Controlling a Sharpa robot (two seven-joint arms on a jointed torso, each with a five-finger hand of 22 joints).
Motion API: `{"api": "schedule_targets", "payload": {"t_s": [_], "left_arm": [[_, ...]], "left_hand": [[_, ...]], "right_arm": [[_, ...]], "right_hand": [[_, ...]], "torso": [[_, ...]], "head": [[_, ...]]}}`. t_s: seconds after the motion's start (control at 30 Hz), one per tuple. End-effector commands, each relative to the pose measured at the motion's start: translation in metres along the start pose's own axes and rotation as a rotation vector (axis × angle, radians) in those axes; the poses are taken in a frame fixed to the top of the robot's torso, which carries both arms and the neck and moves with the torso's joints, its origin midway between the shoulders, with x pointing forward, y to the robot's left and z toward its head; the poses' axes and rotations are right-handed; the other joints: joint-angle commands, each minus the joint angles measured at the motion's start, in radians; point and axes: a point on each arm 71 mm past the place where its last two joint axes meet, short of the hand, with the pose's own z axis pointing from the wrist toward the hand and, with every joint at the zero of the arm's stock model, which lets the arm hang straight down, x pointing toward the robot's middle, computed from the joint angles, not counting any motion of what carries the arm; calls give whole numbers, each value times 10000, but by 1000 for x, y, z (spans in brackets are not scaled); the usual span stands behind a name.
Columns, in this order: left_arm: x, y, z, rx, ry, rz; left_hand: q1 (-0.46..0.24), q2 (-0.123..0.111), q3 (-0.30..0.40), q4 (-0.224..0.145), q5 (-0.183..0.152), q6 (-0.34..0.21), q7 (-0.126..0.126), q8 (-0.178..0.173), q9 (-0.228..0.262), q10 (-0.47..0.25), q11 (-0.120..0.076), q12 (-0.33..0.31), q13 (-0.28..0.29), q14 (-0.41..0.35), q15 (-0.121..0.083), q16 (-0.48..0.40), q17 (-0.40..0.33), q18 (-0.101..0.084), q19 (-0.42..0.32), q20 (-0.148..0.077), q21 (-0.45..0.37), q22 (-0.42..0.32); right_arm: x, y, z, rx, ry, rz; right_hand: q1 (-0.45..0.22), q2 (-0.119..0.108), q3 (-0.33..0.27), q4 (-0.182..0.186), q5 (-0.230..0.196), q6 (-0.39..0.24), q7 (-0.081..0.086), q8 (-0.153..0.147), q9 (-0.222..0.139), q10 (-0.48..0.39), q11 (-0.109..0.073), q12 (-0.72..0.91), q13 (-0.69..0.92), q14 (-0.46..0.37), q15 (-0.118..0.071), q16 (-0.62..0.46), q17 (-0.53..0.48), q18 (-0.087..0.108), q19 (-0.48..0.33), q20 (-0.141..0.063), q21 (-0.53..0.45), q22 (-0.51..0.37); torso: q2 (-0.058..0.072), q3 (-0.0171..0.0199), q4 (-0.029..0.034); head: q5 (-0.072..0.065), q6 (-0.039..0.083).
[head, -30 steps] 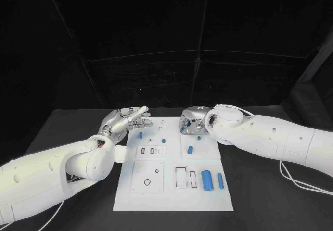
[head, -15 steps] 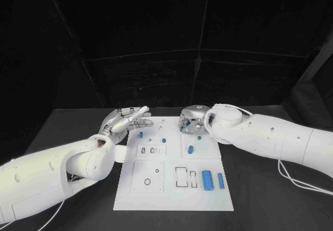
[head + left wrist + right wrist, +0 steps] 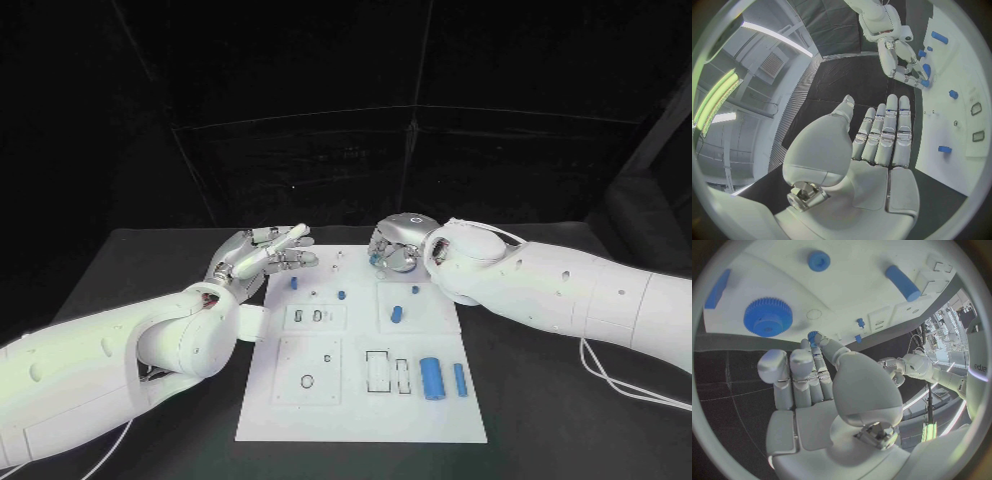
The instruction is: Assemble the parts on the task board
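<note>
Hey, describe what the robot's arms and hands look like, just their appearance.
Both arms are thick, smooth white shells with rounded joints. White cables loop off the right arm near its wrist and trail beside it on the table. The left hand and right hand are silver metal with pale segmented fingers and white palm covers.

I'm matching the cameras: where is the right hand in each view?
Head view: right hand at the board's far edge.
Left wrist view: right hand beyond the left hand, at the board's edge.
Right wrist view: right hand mid-circle, pinching a small gear.
Shared landmark: the board.
</note>
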Motion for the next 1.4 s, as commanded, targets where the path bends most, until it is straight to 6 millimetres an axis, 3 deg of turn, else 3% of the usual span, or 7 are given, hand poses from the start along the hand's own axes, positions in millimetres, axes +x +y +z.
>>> {"api": "schedule_targets", "payload": {"t_s": [0.03,0.2,0.37,0.73,0.97,1.4], "left_arm": [[1,-1,1,62,115,-130],[1,-2,0,52,155,-164],[2,-2,-1,13,221,-197],[5,-3,-1,-45,248,-197],[7,-3,-1,-50,280,-207],[8,-4,0,-40,304,-211]], "left_hand": [[0,71,14,-62,6,-56,93,-70,-15,-55,6,-43,-16,-14,57,-39,12,124,87,8,-47,-12],[1,73,14,-63,6,-54,92,-70,-15,-54,5,-43,-17,-12,56,-40,14,124,90,8,-49,-13],[1,78,12,-66,6,-49,91,-69,-13,-49,4,-41,-16,-9,56,-42,18,125,94,8,-53,-15],[4,100,8,-76,6,-24,86,-63,-7,-27,-2,-35,-14,4,52,-49,33,127,112,7,-69,-24],[14,105,7,-89,6,-14,83,-62,-5,-16,-5,-33,-14,9,50,-53,41,128,122,6,-77,-29],[28,108,5,-107,5,-5,78,-62,-3,-7,-8,-31,-13,14,48,-59,49,128,131,6,-86,-35]], "right_arm": [[-9,5,3,27,-1130,124],[-10,10,7,3,-1283,197],[-9,15,14,-35,-1312,269],[-6,29,26,-146,-1092,361],[-5,32,31,-108,-1085,371],[-4,34,35,8,-1000,353]], "right_hand": [[5,-92,91,22,22,63,4,25,-6,76,19,-44,11,54,-69,53,25,-124,67,11,46,29],[-31,-124,135,63,36,59,9,18,-9,67,25,-60,8,55,-65,81,43,-126,69,12,65,47],[-38,-133,145,71,38,57,10,16,-10,64,26,-64,7,54,-64,83,41,-127,69,13,69,51],[-166,-268,250,214,97,27,19,-1,-17,37,39,-98,3,38,-50,119,40,-129,56,25,107,79],[-188,-287,272,247,93,20,19,-4,-18,30,42,-104,2,34,-48,127,42,-130,55,27,116,90],[-216,-313,317,302,103,6,22,-8,-20,13,46,-114,1,27,-44,134,36,-129,45,32,122,89]], "torso": [[29,1,15],[67,-1,32],[124,-17,85],[232,-30,108],[281,-62,172],[300,-63,167]], "head": [[44,33],[51,94],[-33,79],[30,185],[25,201],[99,193]]}}
